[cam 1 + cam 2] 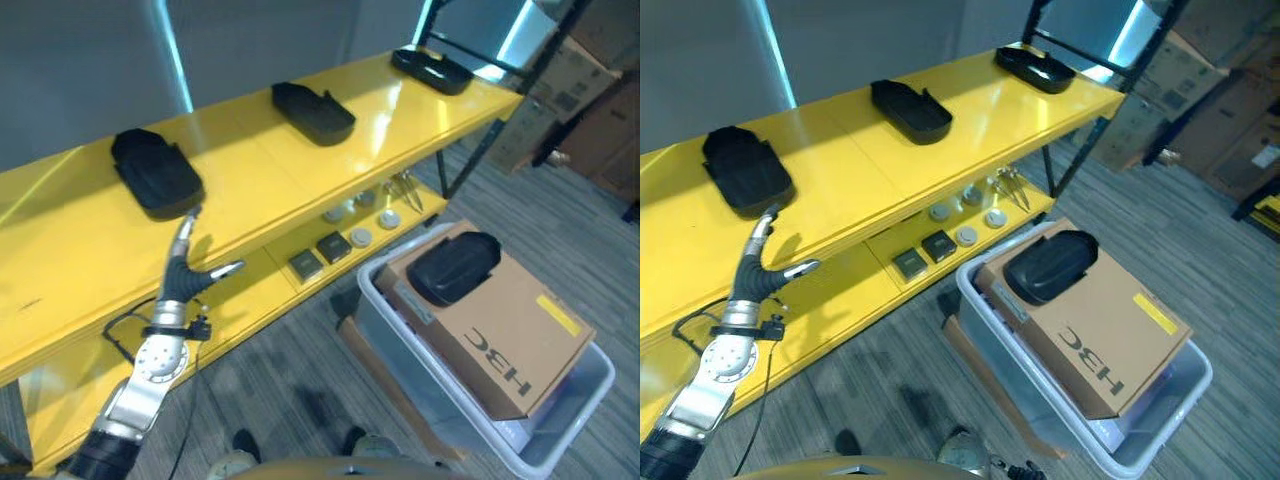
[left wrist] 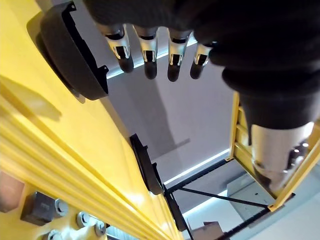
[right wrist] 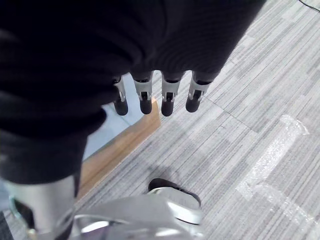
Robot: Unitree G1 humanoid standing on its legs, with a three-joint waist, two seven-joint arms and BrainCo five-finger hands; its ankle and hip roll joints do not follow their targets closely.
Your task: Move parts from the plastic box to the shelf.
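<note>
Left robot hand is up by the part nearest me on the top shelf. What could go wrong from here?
1. The left robot hand is open with fingertips close to the nearest black part; pulling away carelessly could nudge it along the yellow shelf.
2. The last black part sits on a cardboard box in the plastic box, near one corner; a clumsy grasp might slide it off.

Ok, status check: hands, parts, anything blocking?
Left hand open, empty, by leftmost black part on top shelf. Right hand open, empty, over floor. One black part on cardboard box in plastic box. Nothing blocking.
</note>
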